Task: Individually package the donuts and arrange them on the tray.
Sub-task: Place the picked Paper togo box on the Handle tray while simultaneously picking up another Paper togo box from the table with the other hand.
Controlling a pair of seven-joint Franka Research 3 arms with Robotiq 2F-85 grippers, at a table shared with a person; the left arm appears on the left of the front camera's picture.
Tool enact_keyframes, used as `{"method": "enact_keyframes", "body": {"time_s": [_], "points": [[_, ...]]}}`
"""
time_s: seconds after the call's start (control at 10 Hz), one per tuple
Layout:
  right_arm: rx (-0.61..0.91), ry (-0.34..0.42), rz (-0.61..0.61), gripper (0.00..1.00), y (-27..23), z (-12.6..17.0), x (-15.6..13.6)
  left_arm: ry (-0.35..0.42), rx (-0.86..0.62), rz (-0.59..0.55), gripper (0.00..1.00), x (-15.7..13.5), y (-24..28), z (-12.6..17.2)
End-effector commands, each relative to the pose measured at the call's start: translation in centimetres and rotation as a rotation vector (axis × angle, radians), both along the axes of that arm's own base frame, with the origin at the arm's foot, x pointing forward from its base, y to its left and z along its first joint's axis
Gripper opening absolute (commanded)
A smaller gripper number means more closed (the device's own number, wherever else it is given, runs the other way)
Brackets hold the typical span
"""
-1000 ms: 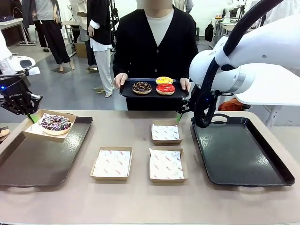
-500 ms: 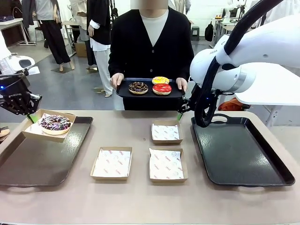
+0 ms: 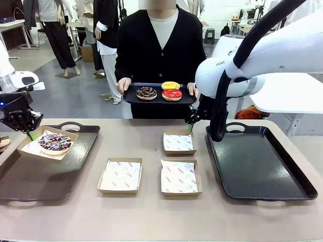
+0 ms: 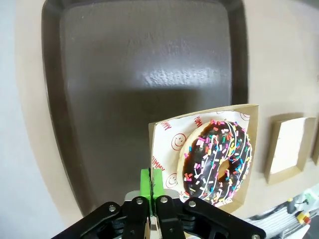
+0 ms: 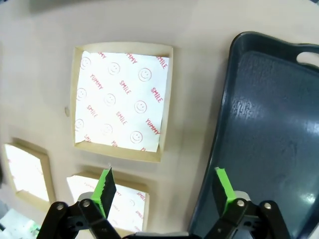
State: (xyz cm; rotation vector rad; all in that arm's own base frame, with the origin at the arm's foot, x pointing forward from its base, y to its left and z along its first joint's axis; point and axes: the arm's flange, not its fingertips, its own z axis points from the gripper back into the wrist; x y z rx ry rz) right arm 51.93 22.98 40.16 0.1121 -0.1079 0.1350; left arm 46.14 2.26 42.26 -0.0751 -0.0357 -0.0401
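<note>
A chocolate donut with coloured sprinkles (image 3: 54, 142) (image 4: 217, 162) lies in a paper-lined cardboard box (image 3: 30, 147) (image 4: 167, 137). My left gripper (image 3: 30, 132) (image 4: 151, 181) is shut on that box's edge and holds it tilted over the far left part of the left tray (image 3: 45, 174) (image 4: 144, 74). Across the table a person holds a small black tray (image 3: 132, 98) with a chocolate donut (image 3: 146, 93), a yellow donut (image 3: 170, 85) and a red donut (image 3: 172, 94). My right gripper (image 3: 190, 123) (image 5: 164, 186) hangs open above the table, over an empty box (image 3: 178, 142) (image 5: 122, 99).
Two more empty lined boxes (image 3: 120, 175) (image 3: 180, 176) sit at the table's middle front. A large dark tray (image 3: 257, 161) (image 5: 269, 124) lies on the right. The right arm's white body (image 3: 262, 55) looms over the far right side.
My left gripper has carried the boxed donut left and slightly lower over the left tray. The right arm has shifted left. The person and their tray have moved a little left.
</note>
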Motion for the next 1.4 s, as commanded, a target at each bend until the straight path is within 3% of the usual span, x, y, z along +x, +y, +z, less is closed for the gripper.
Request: {"method": "enact_keyframes", "body": {"time_s": [0.0,0.5,1.3], "points": [[-0.075,0.024,-0.034,1.00,2.0,0.1,1.9,-0.018,0.023,-0.022,0.01,0.8,1.5,-1.5],[-0.058,0.092,-0.116,1.00,3.2,-4.4,4.3,-0.044,-0.025,-0.030,0.01,4.6,1.5,-2.7],[-0.001,0.076,-0.121,1.00,2.1,-6.3,4.4,-0.111,-0.075,0.052,0.01,7.5,-2.1,-1.9]]}}
